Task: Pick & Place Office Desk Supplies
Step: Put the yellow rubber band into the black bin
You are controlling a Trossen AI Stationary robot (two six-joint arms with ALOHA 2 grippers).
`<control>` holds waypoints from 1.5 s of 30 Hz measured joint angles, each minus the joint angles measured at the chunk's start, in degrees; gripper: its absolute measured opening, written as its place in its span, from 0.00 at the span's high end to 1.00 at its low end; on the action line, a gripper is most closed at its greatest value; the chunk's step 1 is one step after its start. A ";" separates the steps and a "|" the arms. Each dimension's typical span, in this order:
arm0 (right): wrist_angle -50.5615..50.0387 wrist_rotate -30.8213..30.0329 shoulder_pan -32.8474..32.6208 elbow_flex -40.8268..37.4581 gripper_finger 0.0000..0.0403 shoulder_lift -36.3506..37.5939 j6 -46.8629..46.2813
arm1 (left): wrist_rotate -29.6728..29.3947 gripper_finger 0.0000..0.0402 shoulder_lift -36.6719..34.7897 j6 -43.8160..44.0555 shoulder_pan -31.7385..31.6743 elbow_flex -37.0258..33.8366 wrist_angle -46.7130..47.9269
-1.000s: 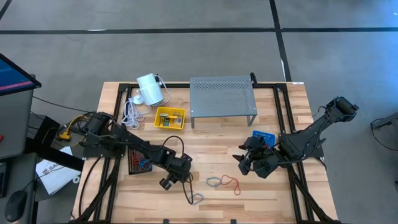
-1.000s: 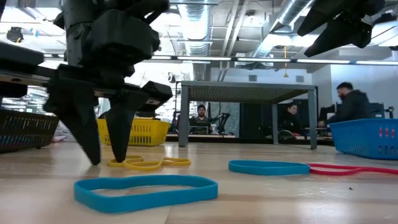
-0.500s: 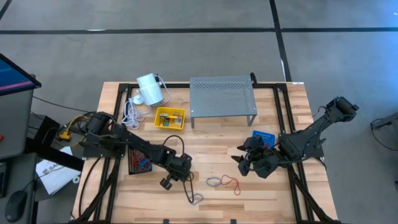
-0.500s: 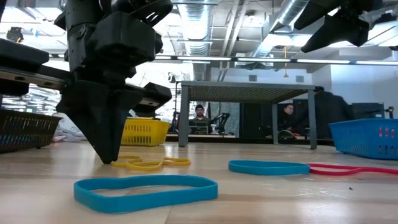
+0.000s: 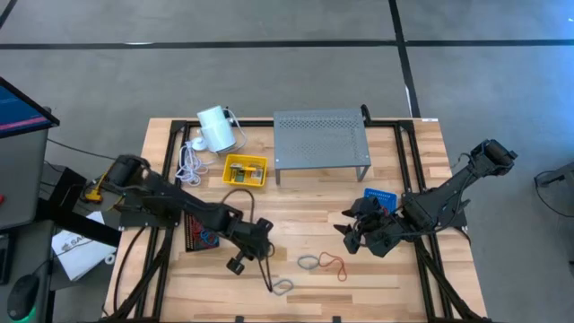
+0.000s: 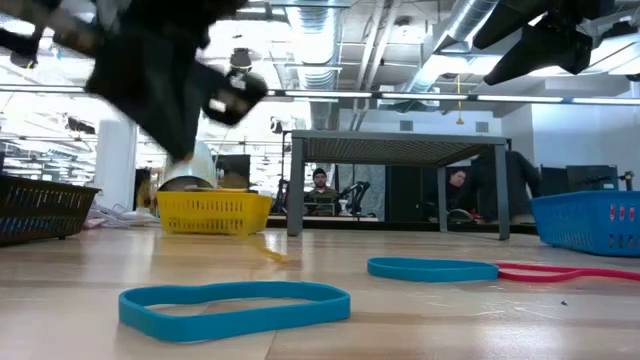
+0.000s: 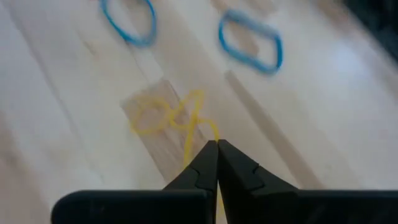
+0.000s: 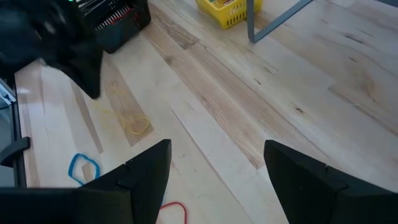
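Note:
My left gripper (image 5: 260, 240) is shut on a thin yellow rubber band (image 7: 163, 117) and hangs above the table's near middle; in the low view it is a blur at the upper left (image 6: 175, 90). Two blue bands (image 5: 283, 286) (image 5: 308, 262) and a red one (image 5: 336, 263) lie flat on the wood to its right. My right gripper (image 5: 352, 235) waits open above the table right of these bands, its fingers wide apart in its wrist view (image 8: 217, 162), holding nothing. My left gripper pinches one strand of the yellow band (image 7: 210, 134) between the tips of its two fingers. The fingers slant down from above. The strand runs from the tips down to the band's twisted loops (image 7: 152, 118), which lie on the wood.
A yellow basket (image 5: 244, 170) and a grey perforated shelf (image 5: 320, 142) stand at the back, with a white cylinder and cord (image 5: 215, 128) at the far left. A blue basket (image 5: 380, 197) sits by the right arm. A dark tray (image 5: 197, 235) lies under the left arm.
My left gripper stood open astride the yellow band on the table, shut on it, then rose. The pinched strand has gone up with it, while the band's other loops stay on the wood.

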State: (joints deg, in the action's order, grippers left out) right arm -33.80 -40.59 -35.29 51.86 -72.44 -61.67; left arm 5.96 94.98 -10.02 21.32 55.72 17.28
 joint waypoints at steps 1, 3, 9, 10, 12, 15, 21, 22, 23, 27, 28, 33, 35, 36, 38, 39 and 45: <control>0.02 -0.01 0.00 0.00 0.37 0.00 0.18 | -0.16 1.00 -1.46 0.34 0.00 0.00 0.27; 0.00 -0.01 0.00 0.00 0.37 0.00 0.20 | -0.52 1.00 -3.94 1.30 0.00 0.00 0.98; 0.08 -0.01 0.00 0.00 0.37 -0.02 0.20 | -4.00 1.00 -11.06 3.21 -0.01 0.09 5.10; 0.15 -0.01 0.00 0.00 0.37 -0.02 0.20 | -5.05 1.00 -12.05 3.55 0.00 0.09 5.82; 0.16 -0.01 -0.10 0.00 0.37 -0.02 0.20 | -6.60 1.00 -13.97 4.63 -0.02 0.09 7.52; 0.22 -0.01 -0.54 0.00 0.37 -0.02 0.20 | -8.64 1.00 -16.69 6.17 -0.02 0.11 10.36; 0.95 -0.21 -1.48 -0.02 0.37 -0.02 0.20 | -13.54 1.00 -22.08 8.23 0.00 0.11 16.79; 0.92 -0.20 -1.51 -0.02 0.37 -0.02 0.21 | -14.31 1.00 -22.98 8.72 -0.01 0.11 17.22; 0.89 -0.19 -1.51 -0.02 0.37 -0.02 0.24 | -14.80 1.00 -24.02 8.96 -0.02 0.11 17.96; 0.30 -0.19 -1.51 -0.02 0.37 -0.02 0.22 | -15.25 1.00 -28.36 9.36 -0.01 0.11 20.60; 0.29 -0.19 -1.51 -0.02 0.37 -0.02 0.22 | -15.26 1.00 -29.59 10.07 -0.01 0.11 21.47; 0.02 -0.19 -1.51 -0.02 0.37 -0.02 0.22 | -15.28 1.00 -36.01 13.57 0.00 0.11 26.03; 0.07 -0.19 -1.51 -0.02 0.37 -0.02 0.22 | -15.18 1.00 -38.87 15.19 0.06 0.11 28.81; -0.01 -0.19 -1.51 -0.02 0.37 -0.02 0.22 | -15.18 1.00 -40.30 15.96 0.14 0.11 29.68; 0.03 -0.18 -1.51 -0.02 0.37 -0.02 0.20 | -15.17 1.00 -43.20 16.96 0.54 0.11 31.22; 0.02 -0.19 -1.51 -0.02 0.37 -0.02 0.21 | -15.10 1.00 -44.63 17.66 0.58 0.11 32.01; 0.08 -0.16 -1.51 -0.02 0.37 -0.02 0.20 | -12.18 1.00 -51.93 25.16 0.63 0.15 37.34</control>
State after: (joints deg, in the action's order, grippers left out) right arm -33.72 -40.75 -36.80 51.83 -72.47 -61.47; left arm -6.22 43.05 15.15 21.96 55.88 54.62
